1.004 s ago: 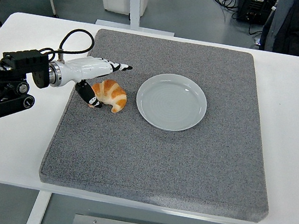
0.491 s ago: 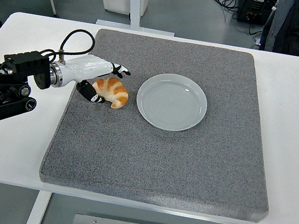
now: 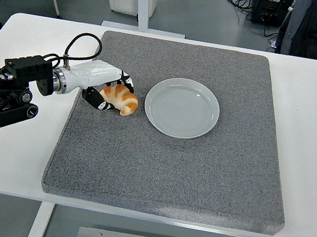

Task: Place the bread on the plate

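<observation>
My left hand [image 3: 107, 89] is curled around the bread [image 3: 120, 98], a golden croissant on the grey mat [image 3: 168, 169], fingers over its far side and thumb under its near side. I judge it light, soft and flaky, easily crushed, so I want a gentle hold across its thick middle, not the tapered tips. The mat looks coarse and grippy. The plate [image 3: 182, 107] sits just beyond my fingertips to the right, pale, glossy, round, with a shallow raised rim, and nothing on it yet
</observation>
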Robot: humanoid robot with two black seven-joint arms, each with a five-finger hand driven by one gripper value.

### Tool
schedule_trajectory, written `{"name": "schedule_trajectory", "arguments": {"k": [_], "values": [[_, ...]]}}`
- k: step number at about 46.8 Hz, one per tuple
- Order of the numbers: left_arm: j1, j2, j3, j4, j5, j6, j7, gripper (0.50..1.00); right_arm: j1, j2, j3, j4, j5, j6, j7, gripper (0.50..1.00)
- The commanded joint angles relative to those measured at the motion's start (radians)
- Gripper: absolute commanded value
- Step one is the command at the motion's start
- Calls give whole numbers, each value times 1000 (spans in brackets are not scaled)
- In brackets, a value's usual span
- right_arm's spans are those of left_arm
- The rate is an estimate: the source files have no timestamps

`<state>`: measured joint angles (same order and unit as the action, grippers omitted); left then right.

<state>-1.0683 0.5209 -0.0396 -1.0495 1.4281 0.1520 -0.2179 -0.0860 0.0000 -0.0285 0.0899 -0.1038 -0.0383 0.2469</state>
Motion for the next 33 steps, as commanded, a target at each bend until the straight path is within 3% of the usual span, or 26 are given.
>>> {"name": "schedule_trajectory", "arguments": {"k": [1,26,33], "values": [[-18,2,0,-1,-2,0,0,500,0,0,-1,-1,1,0,0,1000],[-203,33,0,-1,-18,-16,-5,500,0,0,-1,1,-1,0,0,1000],[-254,36,-2,-1,-20,-52,-6,500,0,0,-1,1,1,0,0,1000]]}}
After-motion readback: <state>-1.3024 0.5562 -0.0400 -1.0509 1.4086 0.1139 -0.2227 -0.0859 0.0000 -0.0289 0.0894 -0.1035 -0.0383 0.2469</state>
